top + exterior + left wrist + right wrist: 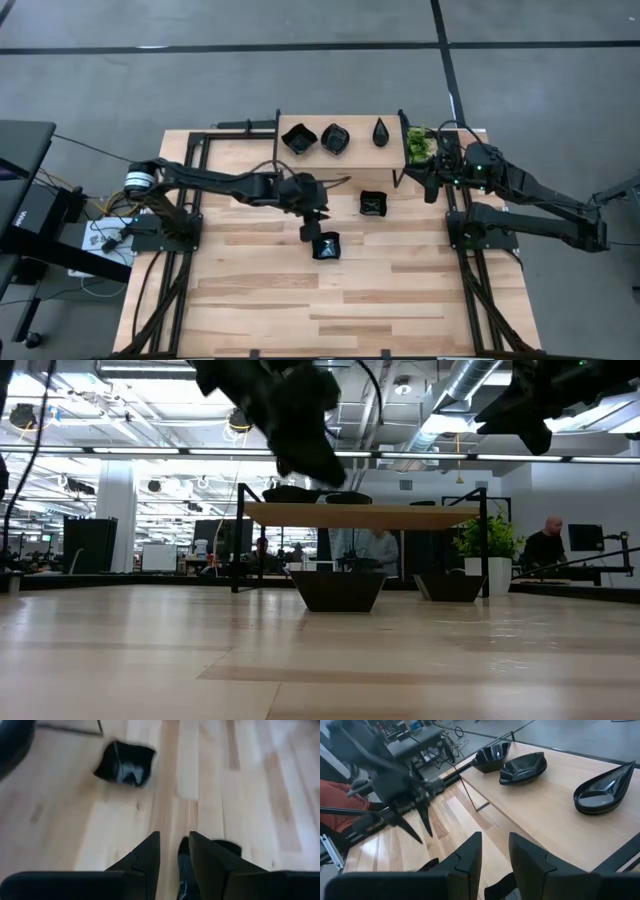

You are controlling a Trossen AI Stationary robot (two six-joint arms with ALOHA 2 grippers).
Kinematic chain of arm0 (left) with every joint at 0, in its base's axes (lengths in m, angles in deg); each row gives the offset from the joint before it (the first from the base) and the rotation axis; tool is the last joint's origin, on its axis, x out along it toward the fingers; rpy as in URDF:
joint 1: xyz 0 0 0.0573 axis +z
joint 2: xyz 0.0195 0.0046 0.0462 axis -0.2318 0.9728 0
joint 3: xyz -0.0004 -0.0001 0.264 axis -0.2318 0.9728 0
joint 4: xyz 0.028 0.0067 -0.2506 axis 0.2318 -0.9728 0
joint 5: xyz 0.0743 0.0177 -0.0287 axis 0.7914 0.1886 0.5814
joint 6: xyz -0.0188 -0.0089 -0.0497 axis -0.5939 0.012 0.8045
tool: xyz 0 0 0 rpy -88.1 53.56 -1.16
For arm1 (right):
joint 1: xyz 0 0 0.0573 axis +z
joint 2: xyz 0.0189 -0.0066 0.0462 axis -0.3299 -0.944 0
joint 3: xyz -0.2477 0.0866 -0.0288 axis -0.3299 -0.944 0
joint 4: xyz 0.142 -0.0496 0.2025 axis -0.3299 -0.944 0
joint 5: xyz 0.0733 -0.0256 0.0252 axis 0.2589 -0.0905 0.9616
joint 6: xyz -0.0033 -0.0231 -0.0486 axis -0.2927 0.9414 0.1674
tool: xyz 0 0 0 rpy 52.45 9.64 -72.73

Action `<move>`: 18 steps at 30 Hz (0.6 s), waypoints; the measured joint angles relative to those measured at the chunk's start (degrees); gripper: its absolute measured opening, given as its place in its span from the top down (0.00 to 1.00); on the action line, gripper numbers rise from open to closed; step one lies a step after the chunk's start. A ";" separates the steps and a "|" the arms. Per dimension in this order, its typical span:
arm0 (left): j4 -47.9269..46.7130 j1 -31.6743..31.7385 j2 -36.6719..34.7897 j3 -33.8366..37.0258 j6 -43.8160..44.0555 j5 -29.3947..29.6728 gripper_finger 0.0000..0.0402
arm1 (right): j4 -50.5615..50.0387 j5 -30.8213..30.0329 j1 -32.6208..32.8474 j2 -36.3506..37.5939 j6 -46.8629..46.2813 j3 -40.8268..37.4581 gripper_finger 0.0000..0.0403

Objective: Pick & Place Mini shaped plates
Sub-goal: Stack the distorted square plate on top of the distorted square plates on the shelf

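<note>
Two rounded-square black mini plates rest on their bases on the table: one (326, 245) near the middle, one (373, 203) farther back. My left gripper (314, 229) hangs open above the nearer plate (220, 848), which shows between and behind its fingers, and does not touch it. In the low view this gripper (330, 470) is well above that plate (337, 590). More plates sit on a raised shelf (350, 165): squares (492, 756), leaf ovals (522, 767) and teardrops (602, 790). My right gripper (495, 840) waits open at the shelf's right end.
The shelf's black frame legs (237, 540) stand on the far half of the table. A small green plant (418, 145) sits at the shelf's right end, close to my right gripper. Bare wood lies toward the near edge (330, 320). People sit in the room behind.
</note>
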 joint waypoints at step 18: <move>1.92 -3.53 11.89 -0.04 0.85 -7.13 0.74 | -0.33 0.00 0.00 0.00 0.00 0.00 0.77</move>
